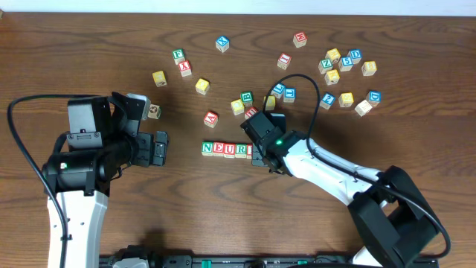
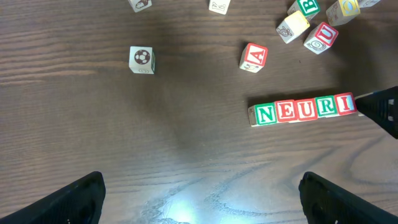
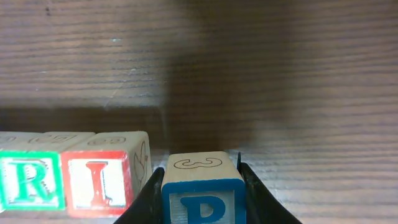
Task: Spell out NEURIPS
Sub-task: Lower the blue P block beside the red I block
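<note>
Five cubes stand in a row reading N (image 2: 266, 114), E (image 2: 286, 112), U (image 2: 306, 110), R (image 2: 326, 107), I (image 2: 344, 104) at the table's middle (image 1: 227, 149). My right gripper (image 1: 260, 155) sits at the row's right end, shut on the blue-bordered P cube (image 3: 203, 193). That cube stands just right of the I cube (image 3: 96, 180) with a narrow gap between them. In the overhead view the gripper hides the P cube. My left gripper (image 1: 160, 147) rests open and empty to the left of the row, fingers (image 2: 81, 199) wide apart. I cannot pick out an S cube.
Loose cubes lie scattered behind the row: a red A cube (image 2: 254, 57), a football-picture cube (image 2: 142, 59), and a cluster at the back right (image 1: 346, 74). The right arm's black cable (image 1: 297, 78) loops over some of them.
</note>
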{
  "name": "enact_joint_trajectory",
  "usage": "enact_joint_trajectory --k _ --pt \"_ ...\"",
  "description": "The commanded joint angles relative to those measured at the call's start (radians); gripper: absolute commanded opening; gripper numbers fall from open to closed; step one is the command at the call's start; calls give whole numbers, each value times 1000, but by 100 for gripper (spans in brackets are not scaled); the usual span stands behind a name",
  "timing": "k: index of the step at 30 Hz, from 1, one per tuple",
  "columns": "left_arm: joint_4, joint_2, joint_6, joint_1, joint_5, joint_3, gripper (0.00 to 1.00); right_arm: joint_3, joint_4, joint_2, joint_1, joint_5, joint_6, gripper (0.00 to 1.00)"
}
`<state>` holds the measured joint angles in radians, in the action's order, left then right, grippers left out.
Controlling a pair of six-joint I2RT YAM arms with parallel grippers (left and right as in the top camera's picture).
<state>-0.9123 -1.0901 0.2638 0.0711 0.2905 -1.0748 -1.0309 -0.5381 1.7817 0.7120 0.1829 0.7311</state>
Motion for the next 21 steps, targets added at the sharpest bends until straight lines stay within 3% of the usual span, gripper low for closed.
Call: enact_joint_trajectory --k 1,21 --pt "-1 6 13 4 12 -21 98 11 8 20 2 4 16 17" --pt "-1 6 13 5 12 -21 98 11 34 33 2 10 16 14"
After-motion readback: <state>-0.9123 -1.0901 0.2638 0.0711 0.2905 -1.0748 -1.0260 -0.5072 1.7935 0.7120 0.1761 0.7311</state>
